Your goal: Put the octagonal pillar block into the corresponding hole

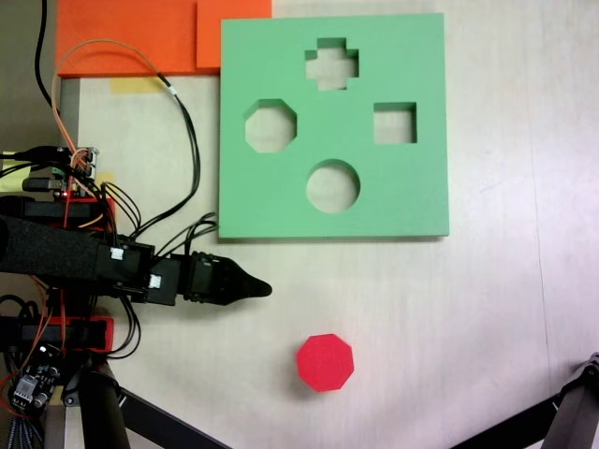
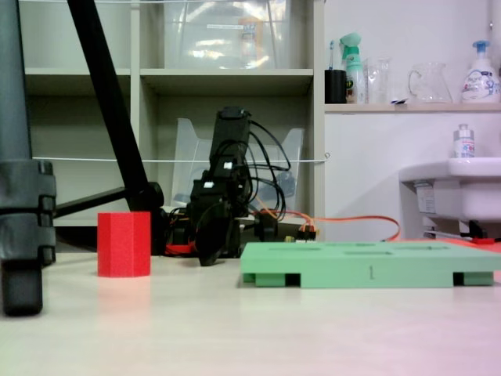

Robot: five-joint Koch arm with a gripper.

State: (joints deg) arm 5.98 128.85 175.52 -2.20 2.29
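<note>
The octagonal pillar block (image 1: 326, 362) is bright red and stands upright on the pale table, in front of the green foam board (image 1: 412, 196). A fixed view from table height shows the block (image 2: 124, 244) left of the board (image 2: 368, 270). The corresponding hole (image 1: 270, 125) is the eight-sided cutout on the board's left side, with nothing in it. My gripper (image 1: 267, 289) is slightly open with nothing in it, its black tip pointing right. It sits low between block and board, touching neither. From table height the gripper (image 2: 211, 254) faces the camera.
The board also has cross (image 1: 331, 64), square (image 1: 395, 123) and round (image 1: 333, 185) cutouts. Orange foam sheets (image 1: 131, 37) lie at the back left. Cables (image 1: 182, 140) loop beside the board. Tripod legs (image 1: 150, 416) cross the front corners, and one tripod foot (image 2: 23, 235) stands left of the block.
</note>
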